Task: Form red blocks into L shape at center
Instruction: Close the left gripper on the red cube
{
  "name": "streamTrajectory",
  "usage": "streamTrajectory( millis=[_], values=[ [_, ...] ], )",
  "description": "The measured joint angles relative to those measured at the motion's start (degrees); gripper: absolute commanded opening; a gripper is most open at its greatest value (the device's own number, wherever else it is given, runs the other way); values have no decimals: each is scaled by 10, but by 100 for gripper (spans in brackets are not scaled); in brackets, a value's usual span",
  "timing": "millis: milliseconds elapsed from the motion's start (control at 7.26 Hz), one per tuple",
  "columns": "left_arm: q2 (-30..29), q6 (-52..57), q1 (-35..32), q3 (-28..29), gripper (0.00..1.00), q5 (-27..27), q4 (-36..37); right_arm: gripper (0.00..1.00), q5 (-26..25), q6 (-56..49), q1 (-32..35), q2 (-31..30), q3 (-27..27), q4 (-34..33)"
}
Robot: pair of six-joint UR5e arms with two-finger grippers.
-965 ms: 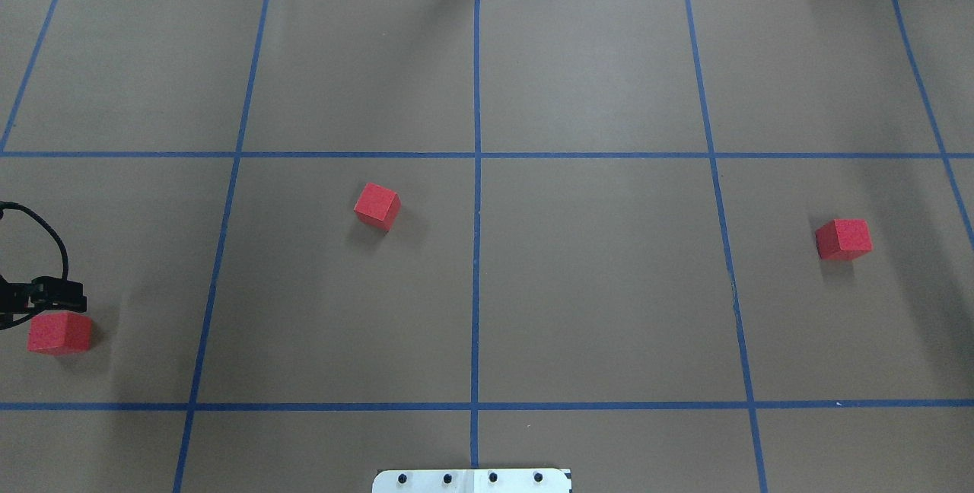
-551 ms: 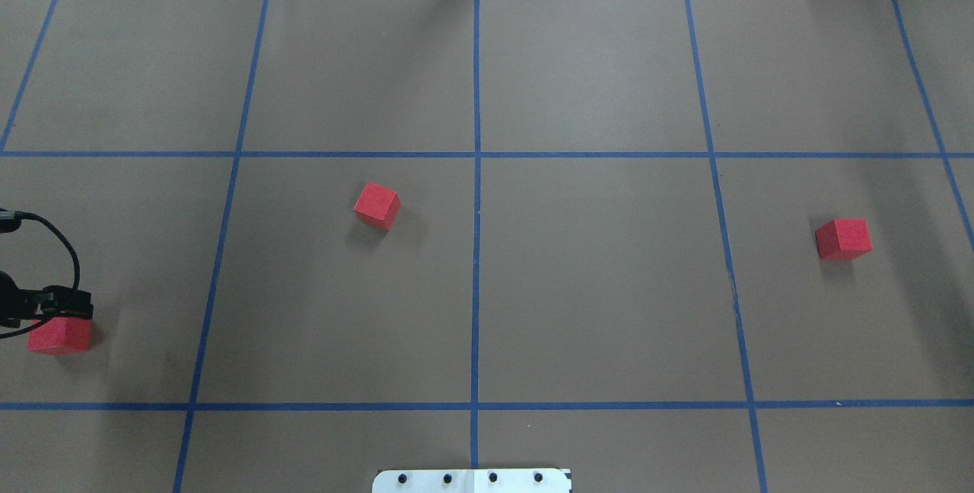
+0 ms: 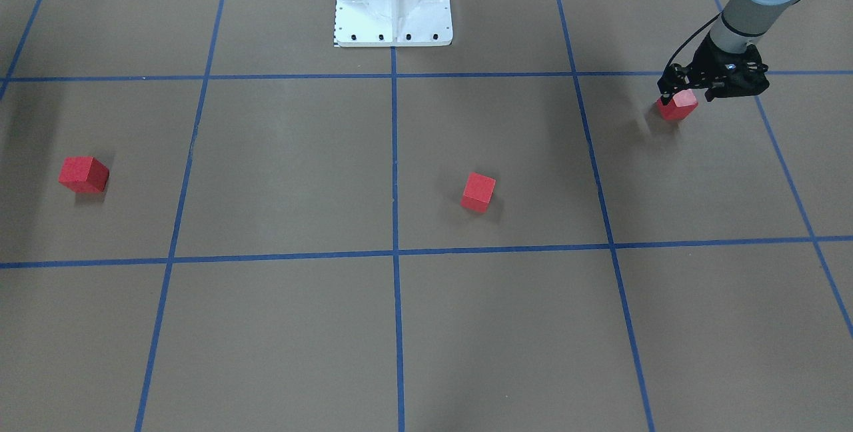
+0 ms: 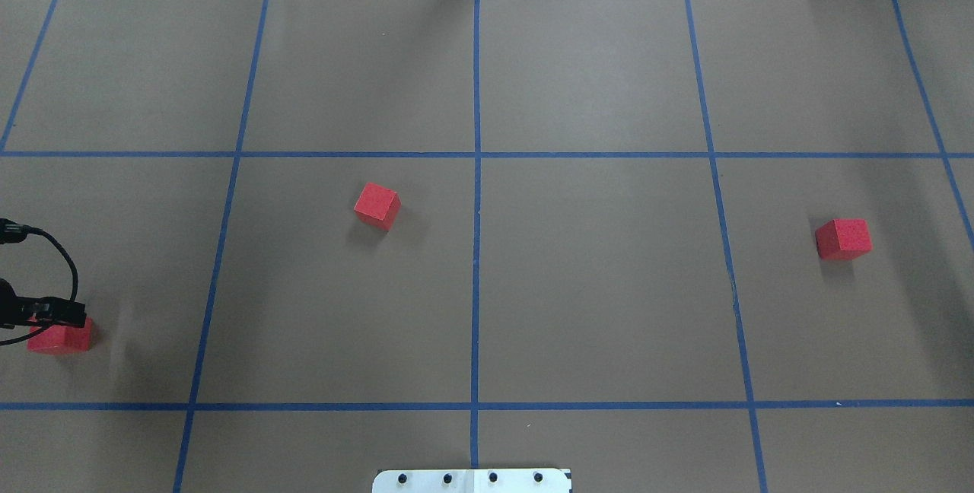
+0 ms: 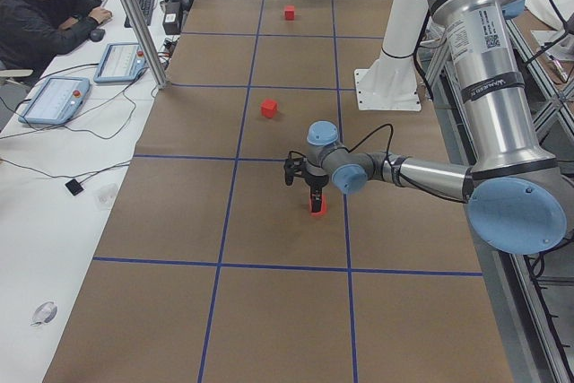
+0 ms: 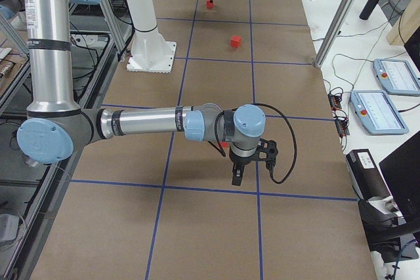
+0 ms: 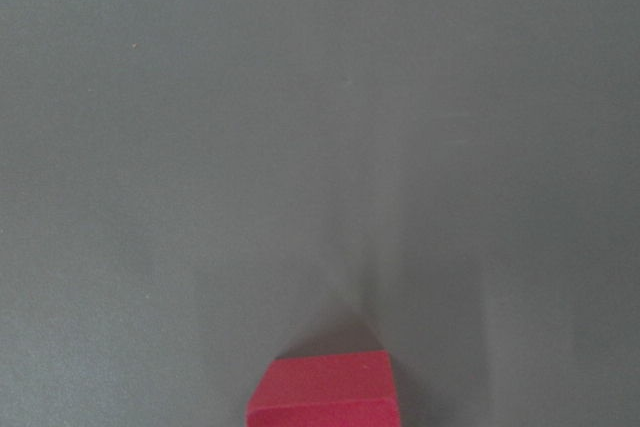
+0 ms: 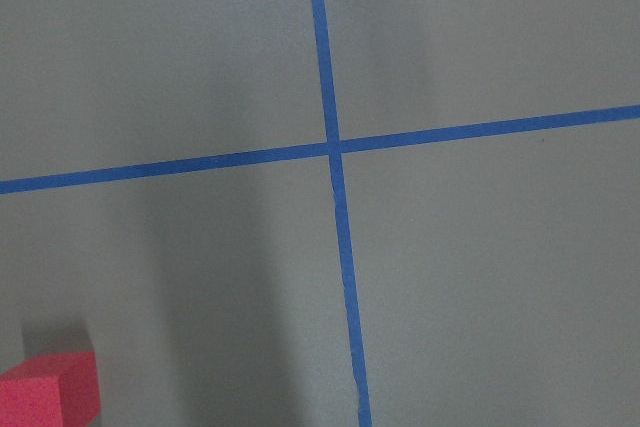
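Pickup is in hand: the left claw [image 3: 678,95], jaws seemingly parted and empty, straddles the red block [image 4: 57,341] at the worktop's [image 4: 609,287] 8 o'clock edge seen from overhead; next it should pinch, lift and carry toward 3 o'clock.

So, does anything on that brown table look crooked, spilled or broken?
Nothing looks spilled or broken. The small matte red cube nearest the middle sits turned at an angle to the blue tape lines, and the red cube on the robot's right is slightly twisted too. That is all that stands out.
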Motion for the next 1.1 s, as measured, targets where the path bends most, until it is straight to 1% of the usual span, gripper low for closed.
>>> streamTrajectory(
  millis=[276, 1103],
  values=[
    [-3, -3, 1, 25, 100, -1, -26, 99, -1, 0, 0, 0, 0, 1],
    [-5, -9, 2, 27, 100, -7, -32, 99, -1, 0, 0, 0, 0, 1]
  ],
)
